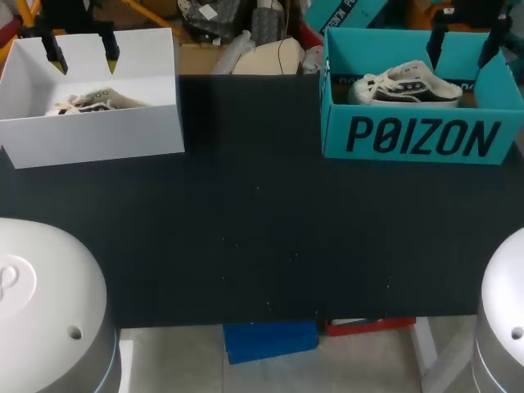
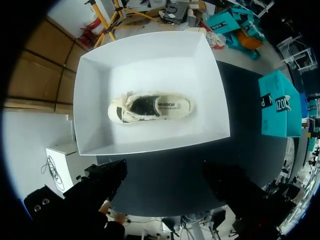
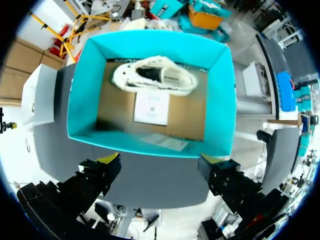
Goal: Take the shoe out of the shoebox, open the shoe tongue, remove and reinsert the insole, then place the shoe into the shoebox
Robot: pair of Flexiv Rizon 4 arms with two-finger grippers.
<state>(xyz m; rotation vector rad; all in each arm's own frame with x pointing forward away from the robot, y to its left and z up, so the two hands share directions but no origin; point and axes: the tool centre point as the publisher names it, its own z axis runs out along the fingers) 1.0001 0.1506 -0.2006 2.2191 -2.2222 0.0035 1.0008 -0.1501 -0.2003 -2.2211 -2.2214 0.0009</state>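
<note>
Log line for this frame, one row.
stage: pre-grasp | left hand: open, over white shoebox | right hand: open, over teal shoebox | white-box shoe: inside | teal-box shoe: inside

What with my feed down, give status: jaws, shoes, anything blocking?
Left gripper above white box, right gripper above teal box, jaws open, empty. White-box shoe, teal-box shoe both untouched. Nothing blocking.

The surface (image 1: 262, 221) is black. At 10 o'clock a white shoebox (image 1: 98, 135) holds a cream shoe (image 1: 90, 103). At 2 o'clock a teal shoebox (image 1: 413, 110) with black letters holds a white-and-dark shoe (image 1: 407, 86).
</note>
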